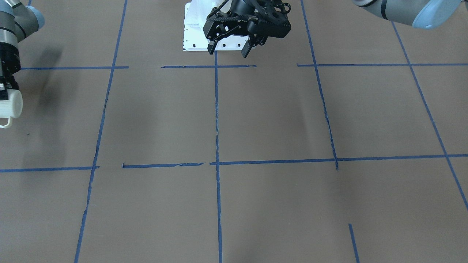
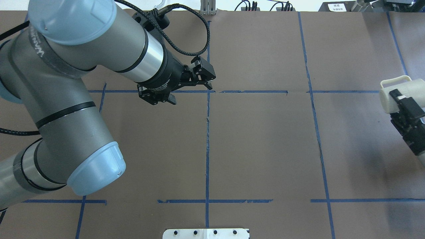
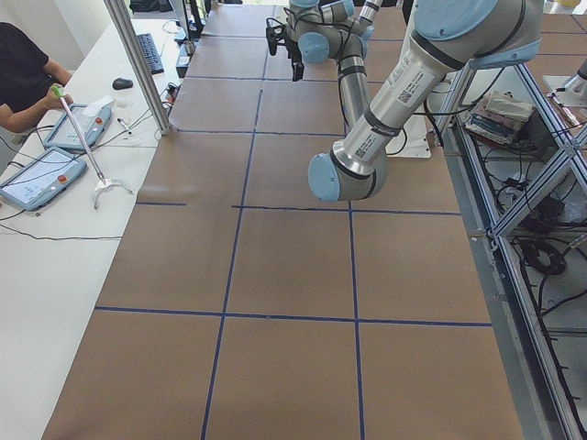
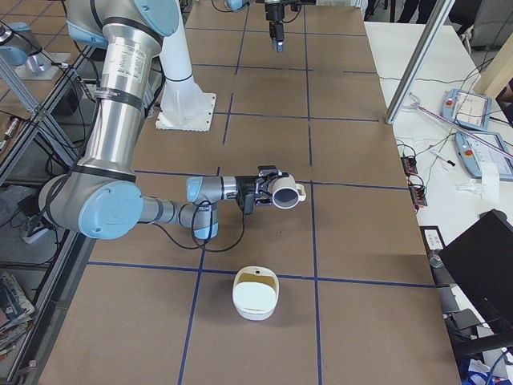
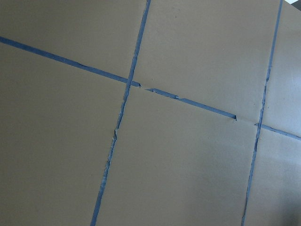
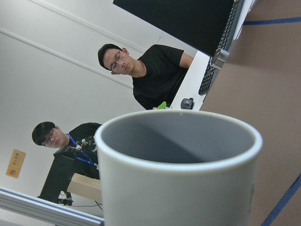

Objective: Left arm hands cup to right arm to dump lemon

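Note:
My right gripper (image 2: 399, 99) is shut on the white cup (image 2: 393, 94) and holds it on its side above the table at the far right. The cup also shows in the front view (image 1: 10, 106) and the right side view (image 4: 285, 193), its handle (image 4: 300, 192) sticking out sideways. In the right wrist view the cup's (image 6: 178, 188) grey inside looks empty. My left gripper (image 2: 192, 94) is open and empty, hanging above the table's middle, far from the cup; it also shows in the front view (image 1: 228, 51). I cannot make out the lemon.
A white bowl (image 4: 255, 293) with a pale yellowish inside sits on the table near the cup, toward the table's right end. The white base plate (image 1: 197, 36) is at the robot's side. Operators sit across the table (image 6: 155, 70). Tablets lie on the side desk (image 3: 41, 174).

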{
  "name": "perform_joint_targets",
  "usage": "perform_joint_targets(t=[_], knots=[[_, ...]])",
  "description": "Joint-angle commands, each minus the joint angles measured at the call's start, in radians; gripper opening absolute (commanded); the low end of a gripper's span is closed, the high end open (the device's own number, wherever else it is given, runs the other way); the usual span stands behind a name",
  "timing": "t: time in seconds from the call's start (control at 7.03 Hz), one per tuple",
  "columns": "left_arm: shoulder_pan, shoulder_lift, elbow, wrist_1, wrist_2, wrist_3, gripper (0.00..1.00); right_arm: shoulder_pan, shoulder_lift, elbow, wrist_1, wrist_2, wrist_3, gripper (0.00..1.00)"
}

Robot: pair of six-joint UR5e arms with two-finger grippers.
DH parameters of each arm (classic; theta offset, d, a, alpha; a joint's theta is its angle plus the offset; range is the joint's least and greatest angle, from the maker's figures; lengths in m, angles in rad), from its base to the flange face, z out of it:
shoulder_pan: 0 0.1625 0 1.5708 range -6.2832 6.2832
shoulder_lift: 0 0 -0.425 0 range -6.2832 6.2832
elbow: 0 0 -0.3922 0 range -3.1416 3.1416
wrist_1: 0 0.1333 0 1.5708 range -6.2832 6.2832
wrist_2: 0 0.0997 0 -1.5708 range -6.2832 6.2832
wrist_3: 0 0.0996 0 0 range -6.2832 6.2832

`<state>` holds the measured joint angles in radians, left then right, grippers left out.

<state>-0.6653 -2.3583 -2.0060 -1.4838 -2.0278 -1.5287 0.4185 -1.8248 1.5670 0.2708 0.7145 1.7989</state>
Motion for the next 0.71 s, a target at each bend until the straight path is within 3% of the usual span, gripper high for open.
perform_joint_targets(t=[0.0,0.14,0.28,0.57], knots=[[0.003,-0.001,0.003,-0.003,0.000,-0.001,1.00,-0.015,0.138,0.050,-0.219,-0.009,-0.249,0.35],[0.003,-0.004,0.003,-0.003,0.000,0.001,1.00,-0.065,0.171,0.054,-0.298,-0.074,-0.333,0.36],[0.003,-0.006,0.004,-0.003,0.000,0.001,1.00,-0.108,0.271,0.054,-0.386,-0.146,-0.440,0.36],[0.006,-0.009,0.030,-0.006,0.000,0.002,1.00,-0.179,0.433,0.056,-0.639,-0.285,-0.484,0.35]])
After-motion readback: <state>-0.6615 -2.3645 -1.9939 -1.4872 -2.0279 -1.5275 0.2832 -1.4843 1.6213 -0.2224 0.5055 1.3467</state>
